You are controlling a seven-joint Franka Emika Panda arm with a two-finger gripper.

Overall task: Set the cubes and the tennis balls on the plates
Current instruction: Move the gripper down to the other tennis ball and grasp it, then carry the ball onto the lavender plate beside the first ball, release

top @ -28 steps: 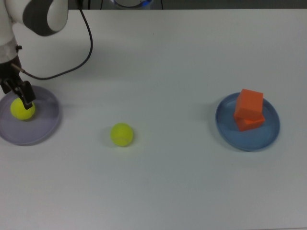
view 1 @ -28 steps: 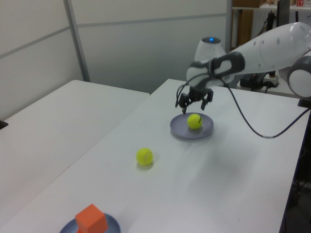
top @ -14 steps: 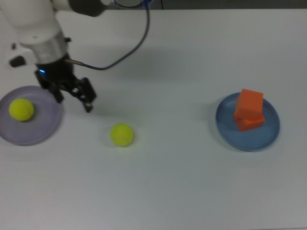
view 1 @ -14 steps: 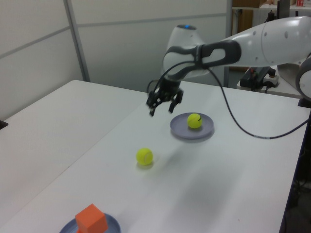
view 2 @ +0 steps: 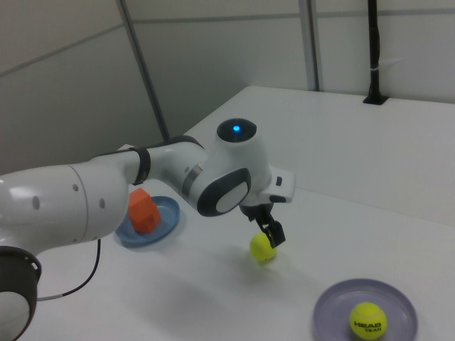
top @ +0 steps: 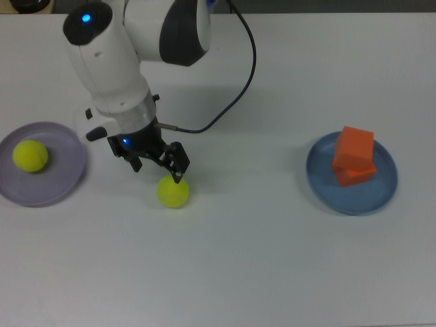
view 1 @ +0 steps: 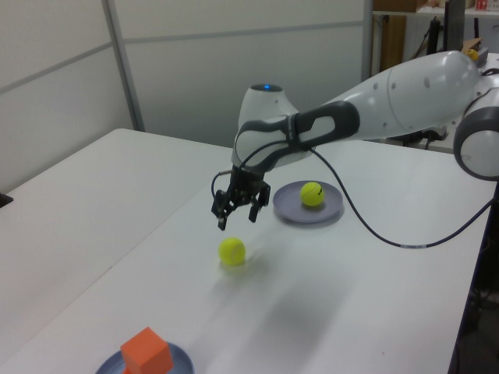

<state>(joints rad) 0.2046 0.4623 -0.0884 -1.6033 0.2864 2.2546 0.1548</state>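
Both matte orange cubes [top: 353, 155] sit stacked on the round blue plate [top: 388, 184], and one fuzzy yellow-green tennis ball [top: 30, 155] rests inside the shallow pale lavender plate [top: 68, 170], so three of the four items appear to be dealt with. That leaves the second fuzzy yellow-green ball [top: 173, 191] alone on the bare white table [top: 272, 259], between the two plates and nearer the lavender one.

The arm's black two-finger gripper [view 1: 235, 212] hangs over that loose ball, which fits a reach for the last item. In the left view the fingers [view 1: 221, 219] are spread apart with nothing between them, and they point down with a clear gap of air above the ball. In the top view one fingertip overlaps the ball's upper edge (an effect of looking straight down, judging by the left view). The gripper seems set a little toward the lavender plate's side of the ball rather than squarely over it, though the angle makes that hard to settle. It would likely need to centre and descend before closing.
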